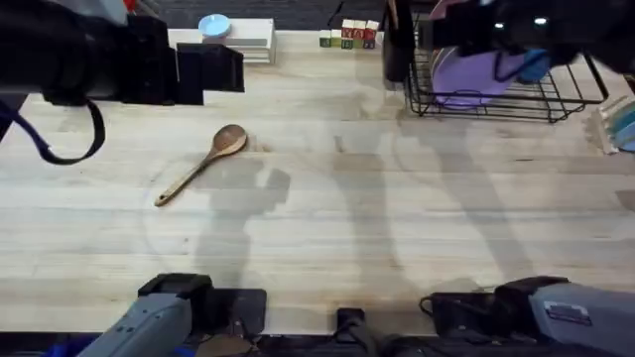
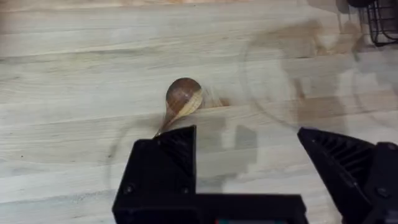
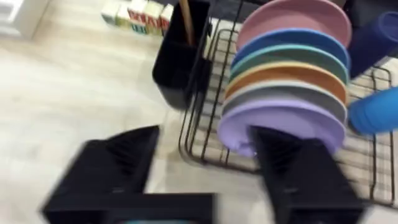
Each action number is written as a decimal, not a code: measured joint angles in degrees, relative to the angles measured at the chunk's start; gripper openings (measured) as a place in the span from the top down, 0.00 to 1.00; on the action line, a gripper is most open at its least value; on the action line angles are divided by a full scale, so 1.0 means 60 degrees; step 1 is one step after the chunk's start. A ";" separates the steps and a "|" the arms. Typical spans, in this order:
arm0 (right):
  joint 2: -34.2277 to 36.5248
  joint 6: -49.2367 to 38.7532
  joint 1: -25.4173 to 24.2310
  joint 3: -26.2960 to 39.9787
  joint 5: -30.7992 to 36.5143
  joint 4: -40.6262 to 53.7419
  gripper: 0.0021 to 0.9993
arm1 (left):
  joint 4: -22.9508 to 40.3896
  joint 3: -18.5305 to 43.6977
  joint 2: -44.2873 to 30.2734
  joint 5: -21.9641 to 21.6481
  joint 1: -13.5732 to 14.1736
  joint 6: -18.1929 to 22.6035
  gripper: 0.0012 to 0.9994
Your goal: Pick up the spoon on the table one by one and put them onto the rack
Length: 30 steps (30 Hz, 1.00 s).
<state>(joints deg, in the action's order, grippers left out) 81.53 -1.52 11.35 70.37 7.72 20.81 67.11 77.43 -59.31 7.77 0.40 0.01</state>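
Observation:
One brown wooden spoon (image 1: 203, 164) lies on the table (image 1: 397, 218) left of centre, with its bowl toward the back right. In the left wrist view its bowl (image 2: 183, 96) shows just beyond my left gripper (image 2: 249, 165), which hangs above it, open and holding nothing. My right gripper (image 3: 205, 168) is open and empty beside the black wire rack (image 3: 199, 134), at the back right (image 1: 496, 99). The rack holds a row of coloured plates (image 3: 289, 81). A wooden handle (image 3: 185, 22) stands in the rack's black side holder (image 3: 177, 65).
A low white slatted stand with a pale blue disc (image 1: 226, 35) sits at the back left. Small coloured blocks (image 1: 347, 35) stand at the back edge beside the rack. Blue cups (image 3: 376, 109) sit in the rack. Pale objects (image 1: 620, 124) lie at the right edge.

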 joint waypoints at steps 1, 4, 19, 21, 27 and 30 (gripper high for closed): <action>-0.0304 -0.0018 0.0000 0.0001 -0.0006 0.0390 0.06 | 0.0000 0.0000 0.0000 0.0000 0.0000 -0.0003 0.01; -0.1041 -0.0034 0.0000 0.0004 -0.0006 0.1321 0.01 | 0.0004 0.0000 0.0000 0.0000 0.0000 -0.0003 0.01; -0.3994 -0.0037 0.0000 0.0004 -0.0006 0.4304 0.01 | 0.0004 0.0000 0.0000 -0.0004 0.0000 -0.0003 0.01; -0.4233 -0.0037 0.0000 0.0004 -0.0006 0.4361 0.01 | 0.0004 0.0000 0.0000 -0.0057 0.0000 -0.0002 0.01; -0.4394 -0.0037 0.0000 0.0011 -0.0006 0.4368 0.01 | 0.0074 0.0000 0.0000 -0.0282 0.0000 0.0001 0.01; -0.4271 -0.0037 0.0000 0.0015 -0.0006 0.4390 0.01 | 0.0104 0.0000 0.0000 -0.0457 -0.0003 0.0719 0.01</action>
<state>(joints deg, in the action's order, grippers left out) 55.90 -1.74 11.35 70.46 7.68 47.16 67.74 77.43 -59.31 5.03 0.39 4.32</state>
